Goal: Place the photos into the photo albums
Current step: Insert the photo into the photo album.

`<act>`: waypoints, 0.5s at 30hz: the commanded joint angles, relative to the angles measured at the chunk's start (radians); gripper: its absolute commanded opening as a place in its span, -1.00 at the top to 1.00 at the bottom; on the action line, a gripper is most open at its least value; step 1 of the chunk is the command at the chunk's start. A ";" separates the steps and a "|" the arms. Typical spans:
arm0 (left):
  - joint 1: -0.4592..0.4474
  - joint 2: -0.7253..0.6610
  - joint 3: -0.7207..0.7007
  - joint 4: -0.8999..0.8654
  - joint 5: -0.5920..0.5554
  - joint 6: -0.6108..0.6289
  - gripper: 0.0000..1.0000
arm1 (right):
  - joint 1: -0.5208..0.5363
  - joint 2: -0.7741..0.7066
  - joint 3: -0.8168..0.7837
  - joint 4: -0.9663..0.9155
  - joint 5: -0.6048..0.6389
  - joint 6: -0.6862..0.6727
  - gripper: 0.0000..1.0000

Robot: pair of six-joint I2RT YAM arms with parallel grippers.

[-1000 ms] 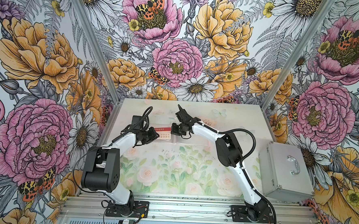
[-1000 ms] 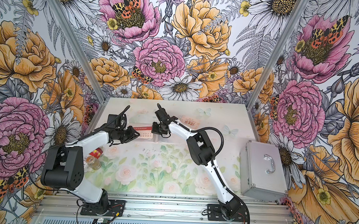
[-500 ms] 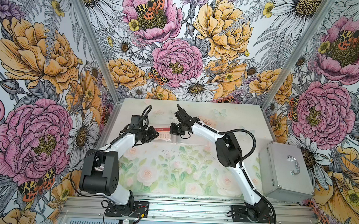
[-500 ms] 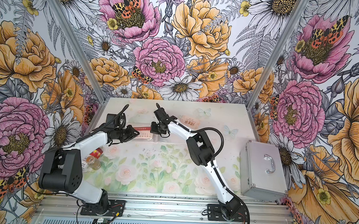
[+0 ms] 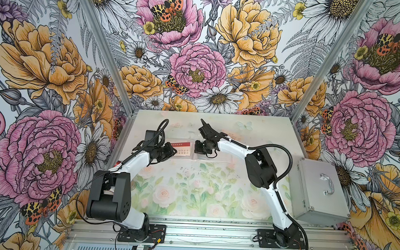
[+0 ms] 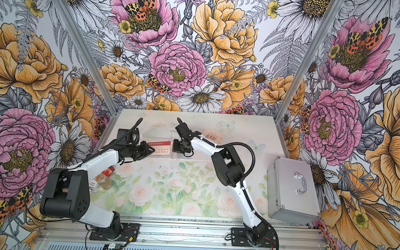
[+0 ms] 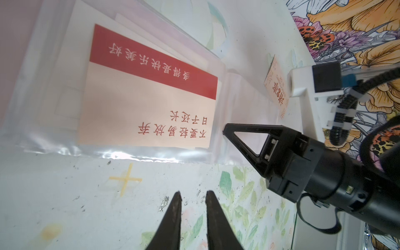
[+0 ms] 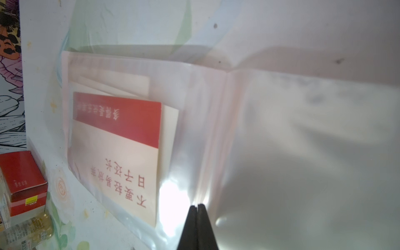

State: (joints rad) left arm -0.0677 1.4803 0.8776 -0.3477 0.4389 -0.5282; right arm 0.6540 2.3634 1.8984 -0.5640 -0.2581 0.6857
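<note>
Over the table's far half, both top views: L gripper (image 5: 173,150), black fingers a slit apart, nothing held, sits at 9 o'clock of the open pale-pink, clear-sleeved photo album (image 5: 206,159). R gripper (image 5: 196,149) is at the album's middle. Red-and-cream rectangular photo card (image 5: 181,148) lies in the sleeve, long axis 9–3, red band toward 12. Loose cream card (image 6: 211,137) lies at 2 o'clock of the album. Silver metal case (image 6: 292,189) stands at 3 o'clock on the floral-print table (image 6: 167,187); floral walls all round.

L wrist: L gripper (image 7: 191,193) tips narrowly parted, empty, just short of the album's edge. R gripper (image 7: 225,129) tip is at the album by its fold.

R wrist: R gripper (image 8: 197,207) pinched tight; contact w/ the clear page unclear. Red cardboard box (image 8: 23,177) stands nearby.
</note>
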 commanded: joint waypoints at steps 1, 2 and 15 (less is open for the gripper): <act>0.010 -0.032 -0.015 0.014 0.006 -0.010 0.54 | -0.021 -0.059 -0.051 0.002 0.046 -0.023 0.93; 0.009 -0.029 -0.014 0.015 0.008 -0.010 0.54 | -0.025 -0.068 -0.066 0.002 0.053 -0.026 0.93; -0.017 0.004 0.030 0.014 0.011 -0.021 0.54 | -0.099 -0.197 -0.095 0.001 0.038 -0.068 0.89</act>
State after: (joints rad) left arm -0.0704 1.4731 0.8803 -0.3473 0.4389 -0.5365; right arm 0.5953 2.2467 1.8088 -0.5667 -0.2390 0.6472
